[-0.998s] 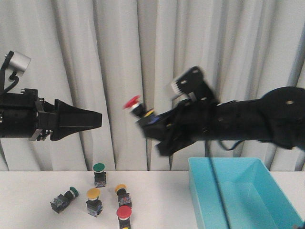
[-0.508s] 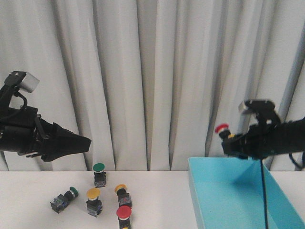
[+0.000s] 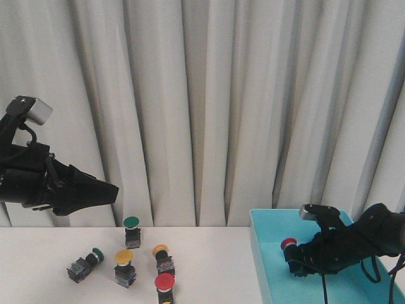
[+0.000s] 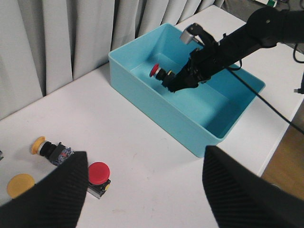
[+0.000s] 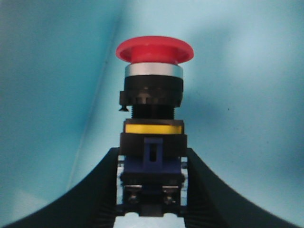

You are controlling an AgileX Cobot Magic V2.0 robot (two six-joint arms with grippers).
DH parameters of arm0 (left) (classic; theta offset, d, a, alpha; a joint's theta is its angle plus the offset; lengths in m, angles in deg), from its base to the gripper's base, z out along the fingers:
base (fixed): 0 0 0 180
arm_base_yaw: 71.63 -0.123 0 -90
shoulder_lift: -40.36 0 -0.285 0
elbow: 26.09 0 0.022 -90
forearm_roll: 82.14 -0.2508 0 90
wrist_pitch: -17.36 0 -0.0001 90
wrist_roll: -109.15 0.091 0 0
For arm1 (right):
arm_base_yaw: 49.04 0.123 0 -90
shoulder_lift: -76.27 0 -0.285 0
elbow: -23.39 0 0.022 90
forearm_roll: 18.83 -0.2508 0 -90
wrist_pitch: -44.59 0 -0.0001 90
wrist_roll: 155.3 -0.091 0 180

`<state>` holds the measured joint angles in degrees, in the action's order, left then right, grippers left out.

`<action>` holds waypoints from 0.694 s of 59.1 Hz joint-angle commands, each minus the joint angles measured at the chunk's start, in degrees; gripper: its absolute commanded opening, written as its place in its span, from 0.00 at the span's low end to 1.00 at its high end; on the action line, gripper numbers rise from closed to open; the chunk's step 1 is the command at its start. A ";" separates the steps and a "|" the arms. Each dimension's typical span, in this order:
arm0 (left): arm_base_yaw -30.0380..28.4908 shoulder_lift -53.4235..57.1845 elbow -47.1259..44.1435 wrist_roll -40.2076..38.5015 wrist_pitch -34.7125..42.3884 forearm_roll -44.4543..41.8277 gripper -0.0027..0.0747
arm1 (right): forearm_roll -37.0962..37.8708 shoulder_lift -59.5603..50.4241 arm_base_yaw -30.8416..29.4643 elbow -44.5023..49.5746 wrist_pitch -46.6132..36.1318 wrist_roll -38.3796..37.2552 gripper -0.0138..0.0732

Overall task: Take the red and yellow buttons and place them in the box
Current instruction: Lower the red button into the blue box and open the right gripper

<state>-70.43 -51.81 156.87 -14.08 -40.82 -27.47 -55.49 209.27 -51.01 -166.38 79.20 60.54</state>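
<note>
My right gripper [image 3: 296, 258] is shut on a red button [image 5: 153, 118] and holds it low inside the light cyan-blue box [image 3: 267, 273]; the red cap [image 3: 289, 242] points left. The same shows in the left wrist view, red button [image 4: 157, 71] inside the box [image 4: 156, 99]. My left gripper [image 3: 107, 190] is open and empty, high above the left of the table. On the table lie a red button [image 3: 165, 283], a yellow button [image 3: 124, 261] and a second yellow button [image 3: 161, 254] on its side. The left wrist view shows the red button [image 4: 97, 175] and a yellow one [image 4: 47, 147].
Two green-capped buttons stand by the group: one upright [image 3: 131, 229] at the back, one on its side [image 3: 84, 266] at the left. White curtains hang behind the table. A black cable [image 4: 266, 102] runs from the right arm across the box's rim.
My right gripper carried the red button from high mid-air to the right and down into the box. My left gripper hardly moved in the last half second.
</note>
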 commanded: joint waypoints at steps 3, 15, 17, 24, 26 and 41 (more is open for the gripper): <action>0.19 1.92 1.63 -0.57 1.50 3.29 0.66 | -0.18 -2.70 -0.25 -1.75 -1.65 -0.23 0.19; 0.19 1.92 1.63 -0.62 1.52 3.34 0.66 | 4.05 -2.61 -0.25 -1.75 -1.56 -2.31 0.21; 0.19 1.92 1.63 -0.62 1.52 3.34 0.66 | 4.81 -2.61 -0.25 -1.75 -1.44 -2.78 0.21; 0.19 1.92 1.63 -0.64 1.52 3.34 0.66 | 6.78 -2.61 -0.25 -1.75 -0.87 -3.69 0.23; 0.19 1.92 1.63 -0.64 1.52 3.34 0.66 | 6.91 -2.61 -0.25 -1.75 -0.71 -3.69 0.24; 0.19 1.92 1.63 -2.15 0.72 3.34 0.66 | 6.91 -2.61 -0.25 -1.75 0.50 -3.69 0.38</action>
<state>-70.43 -51.81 156.87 -14.91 -40.88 -27.47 -47.91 210.23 -51.08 -166.38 80.30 56.67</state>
